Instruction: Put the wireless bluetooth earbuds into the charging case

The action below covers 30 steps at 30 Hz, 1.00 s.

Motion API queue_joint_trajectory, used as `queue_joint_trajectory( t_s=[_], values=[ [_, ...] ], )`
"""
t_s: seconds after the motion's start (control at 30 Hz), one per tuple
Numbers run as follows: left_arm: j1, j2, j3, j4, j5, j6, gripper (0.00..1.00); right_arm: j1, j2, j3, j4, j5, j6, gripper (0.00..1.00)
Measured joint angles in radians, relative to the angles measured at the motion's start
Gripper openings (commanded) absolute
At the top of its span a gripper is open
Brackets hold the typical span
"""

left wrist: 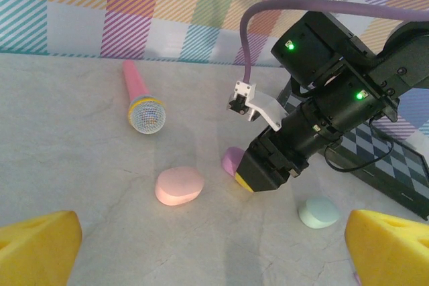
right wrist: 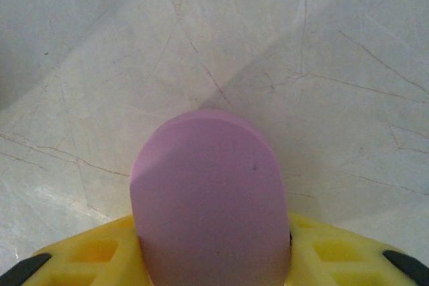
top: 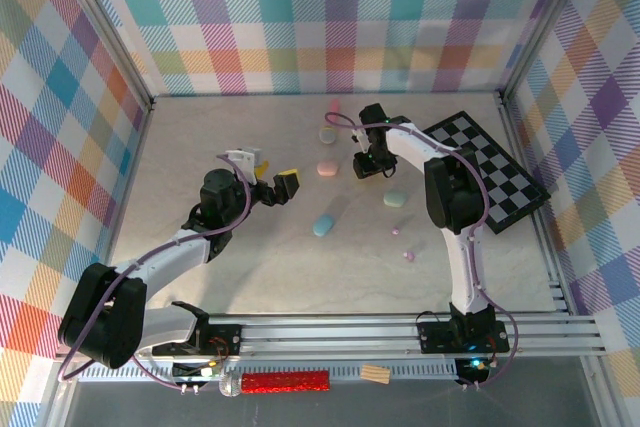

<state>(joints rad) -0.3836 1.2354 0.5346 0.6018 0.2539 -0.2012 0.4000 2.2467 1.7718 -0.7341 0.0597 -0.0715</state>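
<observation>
A purple pebble-shaped charging case point(right wrist: 208, 192) lies on the marble table between the yellow fingers point(right wrist: 94, 256) of my right gripper point(right wrist: 211, 259), which close in on both its sides. From the left wrist view that right gripper point(left wrist: 258, 175) stands over the case point(left wrist: 232, 159), covering most of it. My left gripper point(top: 276, 175) hovers open and empty left of the cases, its yellow fingertips point(left wrist: 40, 246) spread wide. A tiny purple earbud point(top: 408, 255) and a pale one point(top: 397, 231) lie apart on the table near the right arm.
Other cases lie around: pink point(top: 327, 168), mint point(top: 395, 198) and blue. A pink microphone point(left wrist: 141, 102) lies at the back. A chessboard point(top: 490, 172) sits at the right. Plaid walls enclose the table.
</observation>
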Motion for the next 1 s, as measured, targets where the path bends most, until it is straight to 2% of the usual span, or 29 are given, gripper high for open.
queue_joint_trajectory(
  t_s=[0.1,0.2,0.43,0.6,0.83,1.0],
  values=[
    [0.000,0.000,0.000,-0.002,0.019,0.027,1.00,0.000,-0.011,-0.016,0.009,-0.005,0.000,0.44],
    [0.000,0.000,0.000,-0.003,0.037,0.051,1.00,0.000,-0.076,-0.104,0.030,-0.027,-0.002,0.42],
    [0.000,-0.025,0.086,-0.156,0.043,0.117,1.00,0.000,-0.412,-0.378,0.105,-0.132,-0.042,0.40],
    [0.000,-0.080,0.156,-0.263,0.105,0.195,1.00,0.000,-0.639,-0.498,0.147,-0.233,-0.063,0.39],
    [0.000,-0.064,0.281,-0.433,0.284,0.346,1.00,0.000,-0.805,-0.508,0.094,-0.355,-0.129,0.35],
    [-0.005,0.013,0.373,-0.558,0.454,0.468,1.00,0.009,-0.846,-0.476,-0.003,-0.433,-0.201,0.34]
  ],
)
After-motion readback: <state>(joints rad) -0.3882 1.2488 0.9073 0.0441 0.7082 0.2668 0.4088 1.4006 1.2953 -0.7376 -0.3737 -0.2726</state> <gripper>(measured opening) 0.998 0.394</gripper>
